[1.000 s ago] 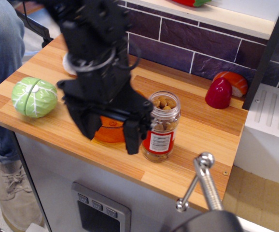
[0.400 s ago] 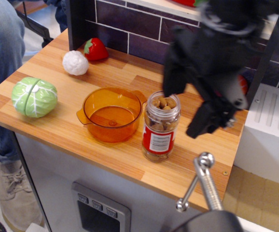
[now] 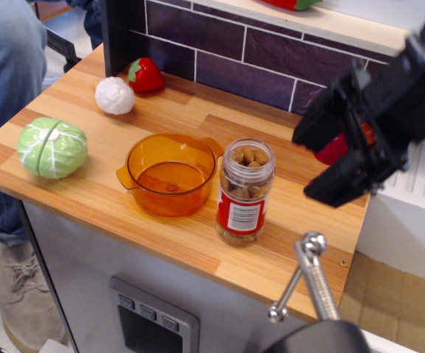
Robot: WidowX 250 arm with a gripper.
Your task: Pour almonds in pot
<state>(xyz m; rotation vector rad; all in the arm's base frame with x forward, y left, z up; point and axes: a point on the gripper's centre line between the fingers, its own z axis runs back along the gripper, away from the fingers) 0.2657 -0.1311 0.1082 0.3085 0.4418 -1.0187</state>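
While my feed shows the wooden bench [image 3: 87, 198] from above its front edge, I see a dark purple tiled wall [image 3: 271, 70] behind it and a pale ledge on top of that wall. At the right, the gripper [image 3: 341, 158] hangs over the bench's far right corner, blurred, its jaws spread wide with nothing between them, well apart from the jar. The almonds [image 3: 248, 158] sit in their clear, uncapped jar with the red-and-white label, upright near the bench's front edge. Just left of the jar stands the pot [image 3: 170, 173], orange and see-through. A green cabbage toy [image 3: 51, 148] lies at the left end, a white ball-like toy [image 3: 115, 95] and a strawberry toy [image 3: 145, 74] near the back. Someone in jeans [image 3: 6, 66] stands at the left.
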